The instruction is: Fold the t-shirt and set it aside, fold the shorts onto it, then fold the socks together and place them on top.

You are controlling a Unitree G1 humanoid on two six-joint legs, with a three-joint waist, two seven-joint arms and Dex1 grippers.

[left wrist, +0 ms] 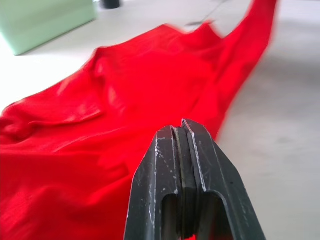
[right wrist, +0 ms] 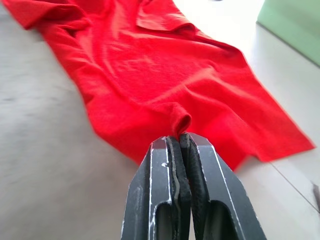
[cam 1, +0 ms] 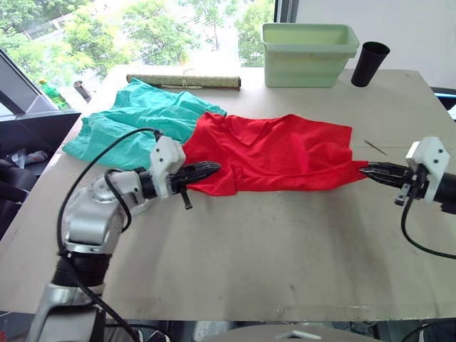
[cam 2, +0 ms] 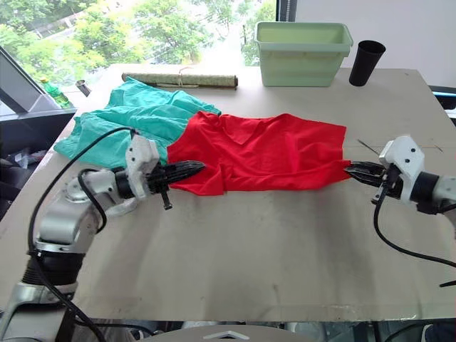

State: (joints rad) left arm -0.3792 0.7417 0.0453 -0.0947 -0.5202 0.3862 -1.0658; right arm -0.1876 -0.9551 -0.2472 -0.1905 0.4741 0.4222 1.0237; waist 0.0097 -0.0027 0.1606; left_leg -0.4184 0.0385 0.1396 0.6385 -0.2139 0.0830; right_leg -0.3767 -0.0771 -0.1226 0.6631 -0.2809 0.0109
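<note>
Shorts rumpled at table's far left, red edge overlapping them | left gripper clamped on t-shirt's left end | t-shirt stretched flat across table centre | right gripper pinching its right corner | green bin, black cup at far edge

table | on it: t-shirt, shorts, green bin, black cup, rolled mat
</note>
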